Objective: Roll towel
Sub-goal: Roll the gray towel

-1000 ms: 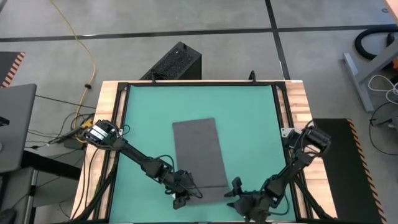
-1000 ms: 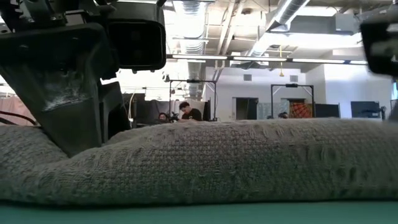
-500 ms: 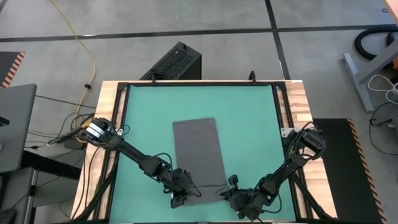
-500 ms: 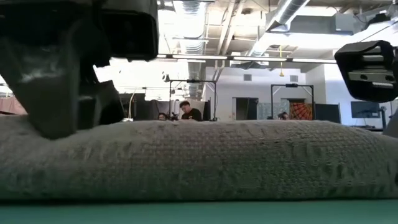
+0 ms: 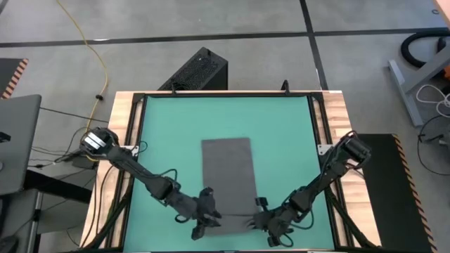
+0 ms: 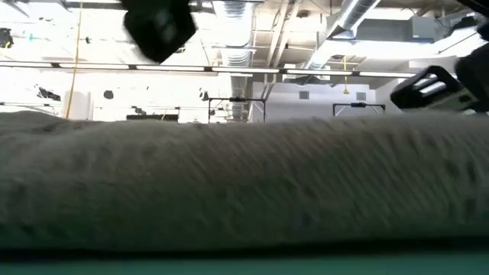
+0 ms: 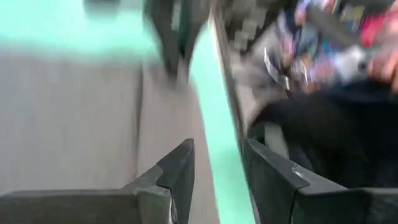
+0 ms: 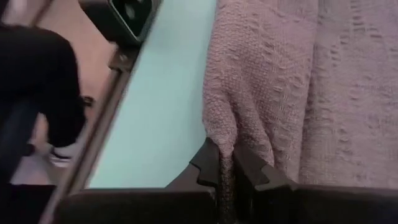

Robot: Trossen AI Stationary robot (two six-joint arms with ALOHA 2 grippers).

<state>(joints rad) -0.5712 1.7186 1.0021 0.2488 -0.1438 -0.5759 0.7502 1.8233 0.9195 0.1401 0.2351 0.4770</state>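
**Towel shifted right, near edge pinched by my right tool**

Since a second ago the towel has slid slightly toward the right side of the green mat, and my left arm has lifted while my right has barely moved. My left tool was clamped then; now its fingers stand apart with a clear gap between them, holding nothing, at the towel's near left corner. My right tool has gone the other way: its jaws were wide and are now closed on a fold of the towel's edge, the grey weave bunched up between the fingertips in the right wrist view.

The dark grey towel lies lengthwise in the middle of the mat, reaching almost to the near edge of the mat. From the low view its near edge fills the frame as a thick raised roll of cloth.
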